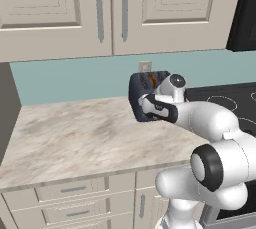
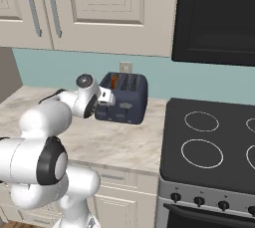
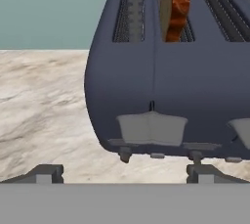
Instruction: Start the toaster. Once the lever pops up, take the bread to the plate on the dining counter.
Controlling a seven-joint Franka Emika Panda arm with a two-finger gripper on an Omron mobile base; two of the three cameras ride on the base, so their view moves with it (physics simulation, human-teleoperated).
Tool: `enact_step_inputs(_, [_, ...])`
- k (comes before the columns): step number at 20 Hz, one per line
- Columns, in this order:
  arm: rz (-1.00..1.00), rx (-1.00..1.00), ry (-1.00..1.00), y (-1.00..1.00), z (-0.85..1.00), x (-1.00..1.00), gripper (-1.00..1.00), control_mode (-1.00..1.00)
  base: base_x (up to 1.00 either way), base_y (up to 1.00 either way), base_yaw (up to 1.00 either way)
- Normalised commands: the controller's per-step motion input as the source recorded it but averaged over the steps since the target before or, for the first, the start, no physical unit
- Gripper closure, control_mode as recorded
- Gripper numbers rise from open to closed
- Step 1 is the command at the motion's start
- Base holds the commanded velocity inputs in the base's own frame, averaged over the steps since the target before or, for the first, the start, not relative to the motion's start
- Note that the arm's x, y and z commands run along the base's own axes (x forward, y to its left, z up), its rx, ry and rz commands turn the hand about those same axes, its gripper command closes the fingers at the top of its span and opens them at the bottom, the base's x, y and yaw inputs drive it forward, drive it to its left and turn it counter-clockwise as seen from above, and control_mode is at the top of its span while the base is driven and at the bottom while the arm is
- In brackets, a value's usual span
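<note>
Two dark fingertips of the robot's two-finger gripper point(image 3: 125, 173) stand spread wide apart and empty, aimed at the near face of the dark navy-blue boxy toaster point(image 3: 161, 76), which sits on the beige marbled kitchen worktop point(image 1: 75, 133) against the pale teal backsplash point(image 1: 70, 75), just beside the black stovetop point(image 2: 214, 142). A toasted brown bread slice point(image 3: 174, 3) stands upright in one of the toaster's top slots, its upper part rising above the rim. On the toaster's near face, a greyish lever tab point(image 3: 151, 127) sits low at the foot of a short vertical slit, directly ahead of the gap between the fingertips and a little above them in the hand view; a second, similar tab point(image 3: 241, 130) lies further along the same face. The toaster's long axis runs across the hand's line of approach, so the face with the levers meets the fingers nearly square. From the base views, the white arm reaches forward over the worktop with its elbow bent low and its wrist levelled toward the toaster, the hand close to the face but apparently not yet touching it. Pressing the nearer tab looks like the step in hand.
</note>
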Motion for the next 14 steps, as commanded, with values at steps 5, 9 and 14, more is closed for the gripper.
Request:
enact_step_inputs(5, [0.0,0.0,0.01,0.02,-0.08,0.11,-1.0,-1.0,0.0,0.0,0.0])
enact_step_inputs(9, [0.0,0.0,0.0,0.03,-0.12,0.06,-1.0,-1.0,0.0,0.0,0.0])
enact_step_inputs(14, [0.0,0.0,0.0,0.05,-0.14,0.05,-1.0,-1.0,0.0,0.0,0.0])
